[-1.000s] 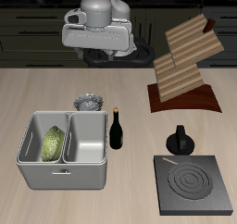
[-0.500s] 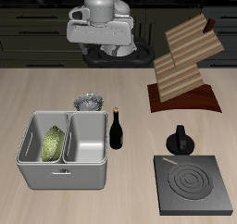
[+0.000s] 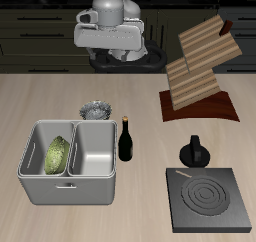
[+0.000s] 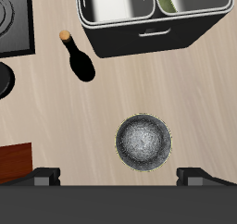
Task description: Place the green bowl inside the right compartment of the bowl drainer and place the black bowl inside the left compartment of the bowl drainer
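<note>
Gripper [image 3: 118,58] raised high above the back of the table [image 3: 140,111], holding nothing; fingers [image 4: 44,175] spread wide apart in the wrist view, with bare tabletop between them. Directly below, black bowl [image 4: 143,142] upright on the table, just behind the back rim of the bowl drainer [image 3: 68,188], touching nothing. Seen from the exterior as well, black bowl [image 3: 94,110] close to the drainer's back edge, apart from it. Bowl drainer towards the table's front edge, two deep wells side by side. Green bowl [image 3: 58,153] tilted on its side inside one well, leaning against the divider; the other well, nearer the bottle, bare. Dark wine bottle [image 3: 126,139] upright just beside the drainer's side wall. Farther along the table, wooden rack [image 3: 200,71] near the back edge, the stove's round black knob in front of it, flat black stove plate [image 3: 209,199] near the front corner.
</note>
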{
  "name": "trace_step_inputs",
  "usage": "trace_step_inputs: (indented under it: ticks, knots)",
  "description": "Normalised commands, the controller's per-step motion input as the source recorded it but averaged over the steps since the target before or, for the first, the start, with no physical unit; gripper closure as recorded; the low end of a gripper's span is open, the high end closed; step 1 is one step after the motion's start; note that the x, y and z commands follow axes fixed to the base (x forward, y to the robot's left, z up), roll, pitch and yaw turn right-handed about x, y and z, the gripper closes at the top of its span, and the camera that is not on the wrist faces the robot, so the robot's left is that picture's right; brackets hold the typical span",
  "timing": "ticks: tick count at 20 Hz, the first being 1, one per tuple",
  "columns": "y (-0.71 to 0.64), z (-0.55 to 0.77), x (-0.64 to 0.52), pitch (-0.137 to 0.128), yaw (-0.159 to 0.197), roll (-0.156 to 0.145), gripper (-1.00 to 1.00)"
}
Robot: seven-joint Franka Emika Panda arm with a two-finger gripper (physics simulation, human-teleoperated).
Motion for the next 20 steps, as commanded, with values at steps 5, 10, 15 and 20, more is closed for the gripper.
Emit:
trace_step_inputs:
  ticks: [5,10,15,20]
  knots:
    - [0.00,-0.21,-0.12,0.019,-0.004,-0.012,-1.00]
    - [0.06,-0.33,-0.09,0.034,0.028,0.004,-1.00]
    - [0.09,-0.27,-0.05,0.032,0.019,-0.008,-1.00]
    - [0.00,-0.20,-0.01,0.004,0.034,-0.028,-1.00]
